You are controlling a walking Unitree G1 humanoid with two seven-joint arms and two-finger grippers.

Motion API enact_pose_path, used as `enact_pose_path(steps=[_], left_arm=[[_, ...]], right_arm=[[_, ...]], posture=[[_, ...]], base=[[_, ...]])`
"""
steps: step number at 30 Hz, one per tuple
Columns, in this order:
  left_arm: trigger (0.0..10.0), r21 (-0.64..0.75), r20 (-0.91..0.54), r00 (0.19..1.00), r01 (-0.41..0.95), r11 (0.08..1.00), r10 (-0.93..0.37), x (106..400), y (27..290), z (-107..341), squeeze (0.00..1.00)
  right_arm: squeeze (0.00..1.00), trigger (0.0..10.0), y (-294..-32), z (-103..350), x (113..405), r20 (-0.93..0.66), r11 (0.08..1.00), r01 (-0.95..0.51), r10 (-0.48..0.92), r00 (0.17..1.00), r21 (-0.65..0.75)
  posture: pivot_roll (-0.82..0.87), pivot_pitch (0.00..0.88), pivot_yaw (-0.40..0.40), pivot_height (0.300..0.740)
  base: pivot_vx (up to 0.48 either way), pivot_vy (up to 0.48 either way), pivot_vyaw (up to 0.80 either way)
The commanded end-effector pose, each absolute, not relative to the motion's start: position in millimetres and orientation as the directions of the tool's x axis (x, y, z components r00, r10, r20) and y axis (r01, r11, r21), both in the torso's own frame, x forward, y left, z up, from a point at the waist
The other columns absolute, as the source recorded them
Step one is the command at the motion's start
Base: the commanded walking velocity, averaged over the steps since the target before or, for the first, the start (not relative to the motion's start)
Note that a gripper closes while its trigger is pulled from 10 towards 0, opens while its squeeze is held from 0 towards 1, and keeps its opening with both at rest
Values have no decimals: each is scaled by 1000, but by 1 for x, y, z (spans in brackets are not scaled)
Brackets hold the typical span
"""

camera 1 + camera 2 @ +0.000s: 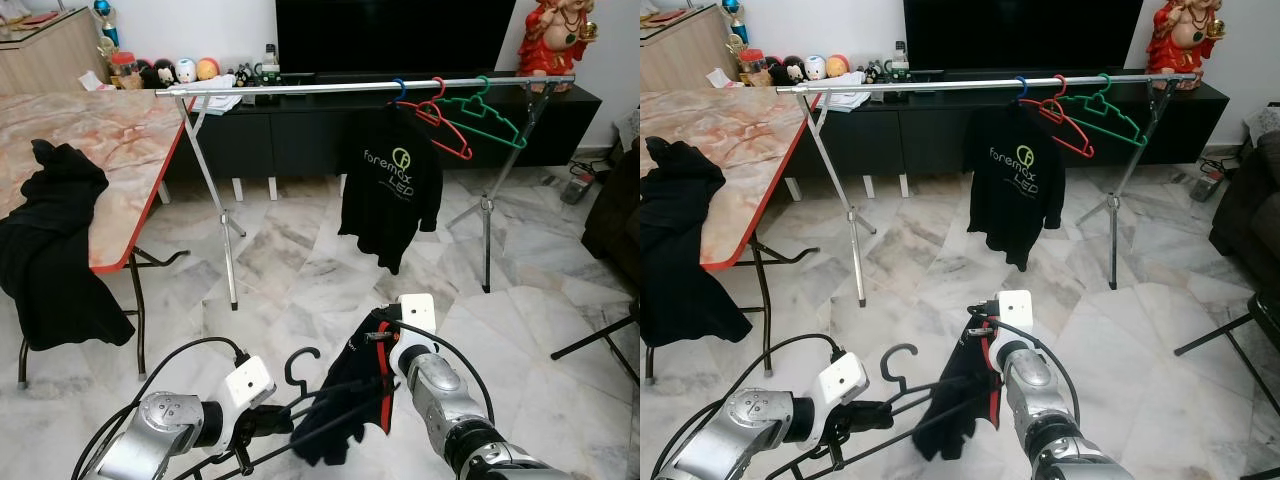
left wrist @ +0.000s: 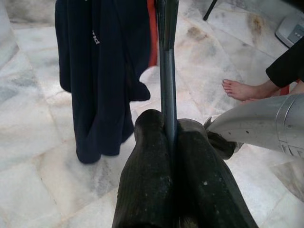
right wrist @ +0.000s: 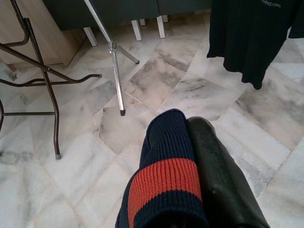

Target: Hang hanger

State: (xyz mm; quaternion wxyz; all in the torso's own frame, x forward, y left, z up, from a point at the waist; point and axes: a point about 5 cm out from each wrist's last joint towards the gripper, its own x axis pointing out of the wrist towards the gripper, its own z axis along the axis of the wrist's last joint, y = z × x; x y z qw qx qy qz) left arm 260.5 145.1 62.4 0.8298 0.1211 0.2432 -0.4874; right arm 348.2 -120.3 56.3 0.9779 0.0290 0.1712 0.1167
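Standing on pale marble floor (image 1: 320, 270), a silver clothes rail (image 1: 300, 88) stretches across the room in front of a long black TV cabinet (image 1: 300, 130). A black printed shirt (image 1: 390, 190) hangs from the rail, with an empty red hanger (image 1: 447, 128) and green hanger (image 1: 488, 118) just beside it. To the left, a marble-topped table (image 1: 110, 140) with a red edge has dark clothing (image 1: 50, 250) draped over its side. A person's bare foot (image 2: 237, 88) rests on the tiles near the robot.

Both arms are low and bent inward in front of the body. The left gripper (image 1: 262, 422) has its fingers (image 2: 152, 156) pressed together on the thin bar of a black hanger (image 1: 300, 365), whose hook curls upward between the two arms. The right gripper (image 1: 372, 385) pinches a navy garment (image 1: 335, 410) with a red stripe, the cloth wrapped over one finger (image 3: 223, 166); the garment hangs from this gripper, well short of the rail
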Motion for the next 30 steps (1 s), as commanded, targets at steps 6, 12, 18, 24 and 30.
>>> enact_pose_path(steps=[6,12,18,24,30], left_arm=[[10000,63,-598,454,848,526,-660,265,161,57,0],[10000,91,-600,482,834,544,-639,267,165,55,0],[10000,41,-547,465,845,532,-696,264,154,58,0],[10000,-80,-544,280,921,382,-791,244,148,70,0],[10000,-94,-542,248,932,351,-803,240,145,72,0]], right_arm=[[0,10000,-123,57,349,-328,971,-219,237,914,93],[0,10000,-127,57,349,-329,975,-206,223,917,86],[0,10000,-130,54,347,-338,977,-200,215,916,79],[0,10000,-153,54,348,-363,993,-102,73,929,-63],[0,10000,-175,57,350,-373,992,53,-93,923,-115]], posture=[[90,56,5,740],[92,56,6,740],[88,59,5,740],[93,59,5,740],[95,58,6,740]], base=[[0,0,0],[0,0,0],[0,0,0],[0,0,0],[0,0,0]])
